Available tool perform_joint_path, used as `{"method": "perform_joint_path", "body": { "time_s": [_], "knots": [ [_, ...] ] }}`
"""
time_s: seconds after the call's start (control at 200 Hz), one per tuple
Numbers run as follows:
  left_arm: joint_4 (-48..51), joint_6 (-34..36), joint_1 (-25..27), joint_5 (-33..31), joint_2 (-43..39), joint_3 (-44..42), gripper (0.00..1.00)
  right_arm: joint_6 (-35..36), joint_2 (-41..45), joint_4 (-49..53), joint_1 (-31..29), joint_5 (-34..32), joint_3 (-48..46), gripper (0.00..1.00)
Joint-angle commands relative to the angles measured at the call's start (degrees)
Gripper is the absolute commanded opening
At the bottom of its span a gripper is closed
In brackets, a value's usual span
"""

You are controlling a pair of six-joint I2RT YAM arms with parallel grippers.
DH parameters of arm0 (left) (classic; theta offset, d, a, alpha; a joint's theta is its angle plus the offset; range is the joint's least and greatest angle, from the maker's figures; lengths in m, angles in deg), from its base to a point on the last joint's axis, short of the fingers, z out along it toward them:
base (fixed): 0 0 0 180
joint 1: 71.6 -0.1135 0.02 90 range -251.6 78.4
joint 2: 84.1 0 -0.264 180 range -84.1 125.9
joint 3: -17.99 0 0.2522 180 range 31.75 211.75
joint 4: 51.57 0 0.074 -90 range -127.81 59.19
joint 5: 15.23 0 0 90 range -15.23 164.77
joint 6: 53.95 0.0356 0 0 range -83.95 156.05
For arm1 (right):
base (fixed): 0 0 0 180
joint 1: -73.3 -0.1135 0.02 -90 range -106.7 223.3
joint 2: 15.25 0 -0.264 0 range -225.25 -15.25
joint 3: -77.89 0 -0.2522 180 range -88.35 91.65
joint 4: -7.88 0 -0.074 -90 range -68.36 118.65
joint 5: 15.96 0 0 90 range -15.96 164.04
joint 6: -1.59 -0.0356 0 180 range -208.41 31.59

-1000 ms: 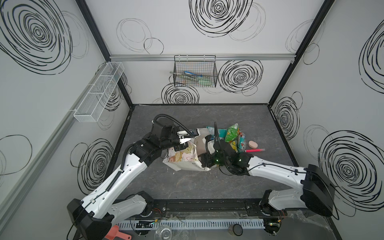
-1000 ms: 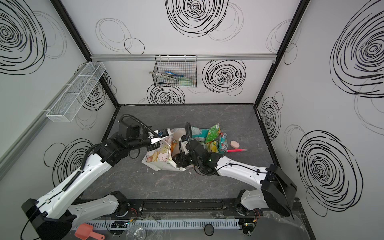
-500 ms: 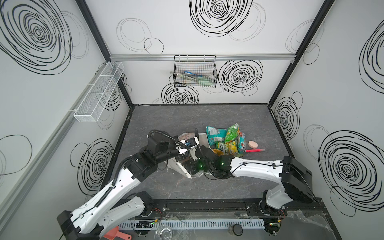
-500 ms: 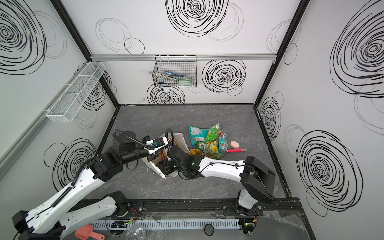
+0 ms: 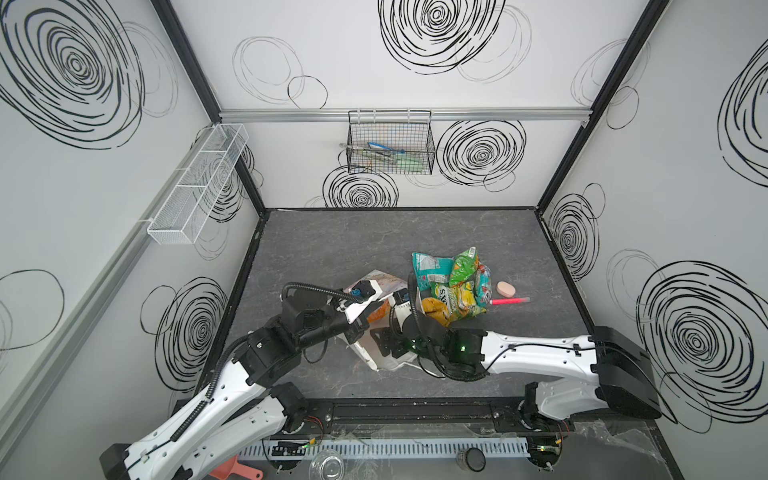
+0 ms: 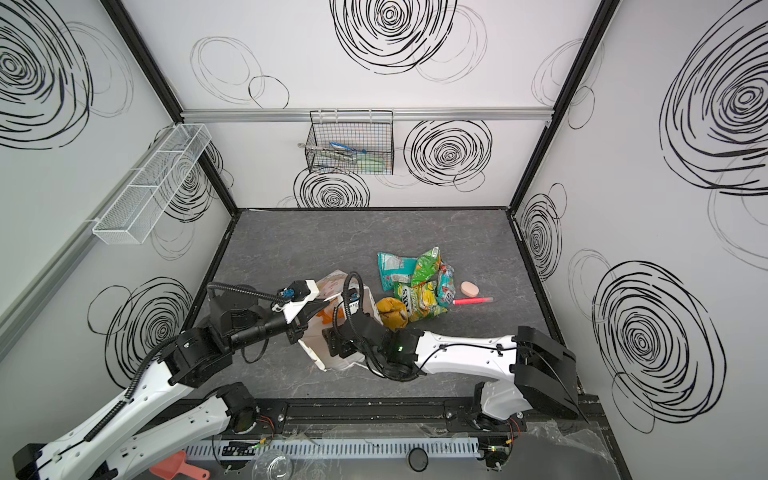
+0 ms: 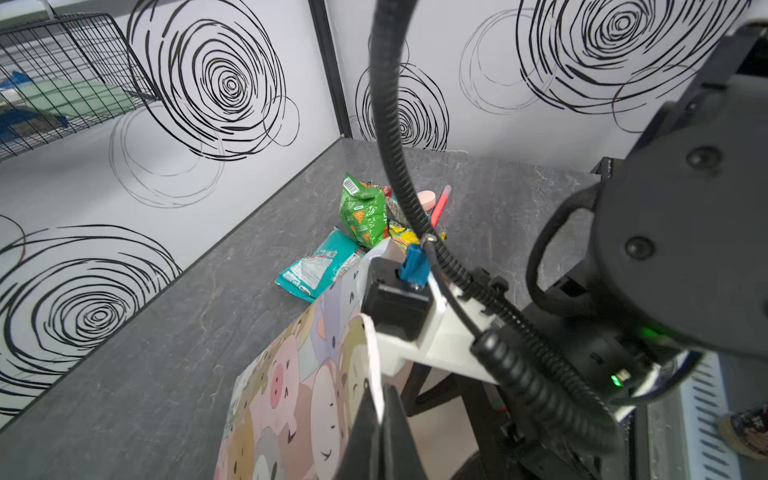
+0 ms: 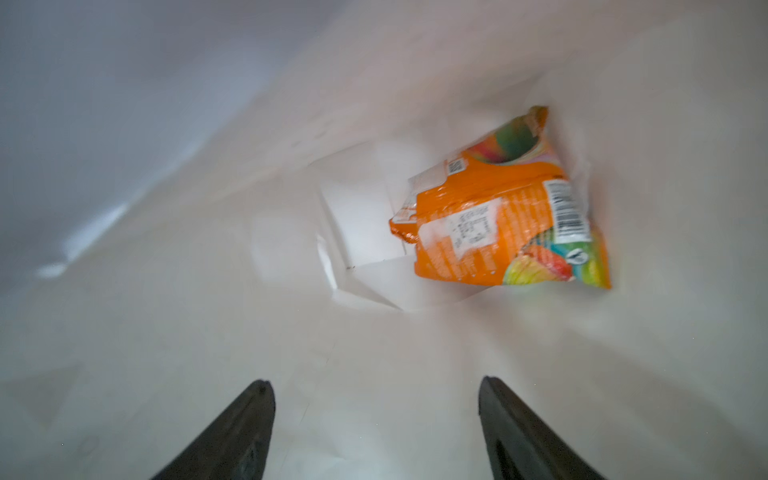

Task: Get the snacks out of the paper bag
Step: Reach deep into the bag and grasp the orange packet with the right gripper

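Holding right hand (image 8: 374,380) wide open, empty, inside paper bag (image 7: 291,395); left hand (image 7: 378,390) pinched shut on bag rim. Target orange packet (image 8: 498,216) at bag bottom: light, crinkly, slippery. I'd pinch its crimped edge.

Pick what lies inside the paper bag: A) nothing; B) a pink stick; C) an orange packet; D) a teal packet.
C: the right wrist view looks into the paper bag and shows an orange packet lying near its bottom, ahead of the open right gripper.
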Motion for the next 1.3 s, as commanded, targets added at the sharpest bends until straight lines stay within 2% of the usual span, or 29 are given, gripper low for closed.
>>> {"method": "perform_joint_path", "body": {
  "time_s": [0.0,0.145,0.34,0.46,0.665,0.76,0.951,1.111,1.201,1.296],
  "knots": [
    [-6.5,-7.1,0.8,3.1,0.5,-1.2,0.00,-4.4,0.1,-6.3,0.1,-8.6,-0.9,0.82],
    [-8.6,-10.5,1.4,1.6,3.0,0.3,0.00,-7.5,-4.2,-7.6,0.5,-10.4,1.9,0.82],
    [-9.9,-12.3,1.5,1.2,4.8,1.6,0.00,-14.5,-12.7,-0.8,1.0,-16.0,10.1,0.82],
    [-11.4,-14.1,1.4,-0.4,5.2,1.7,0.00,-16.0,-16.6,-1.3,1.6,-16.5,12.0,0.83],
    [-13.9,-18.9,-0.3,-1.4,6.1,2.4,0.00,-16.5,-19.7,-5.0,6.0,-11.7,11.6,0.87],
    [-14.1,-18.9,-1.8,0.0,6.7,3.9,0.00,-17.9,-20.3,-5.7,7.5,-9.5,11.1,0.86],
    [-16.8,-20.3,-3.6,5.7,8.6,4.7,0.00,-15.1,-21.8,-7.5,9.7,-4.3,12.0,0.89],
    [-18.0,-20.6,-3.6,5.9,8.9,4.5,0.00,-17.2,-25.0,-5.3,10.9,-3.0,13.6,0.92],
    [-17.8,-20.4,-3.7,5.8,8.4,4.5,0.00,-17.5,-28.0,-5.7,11.7,-1.5,14.2,0.90],
    [-17.4,-20.3,-3.8,5.7,7.8,4.5,0.00,-16.5,-30.6,-4.0,12.2,-0.1,16.1,0.83]
  ]
}}
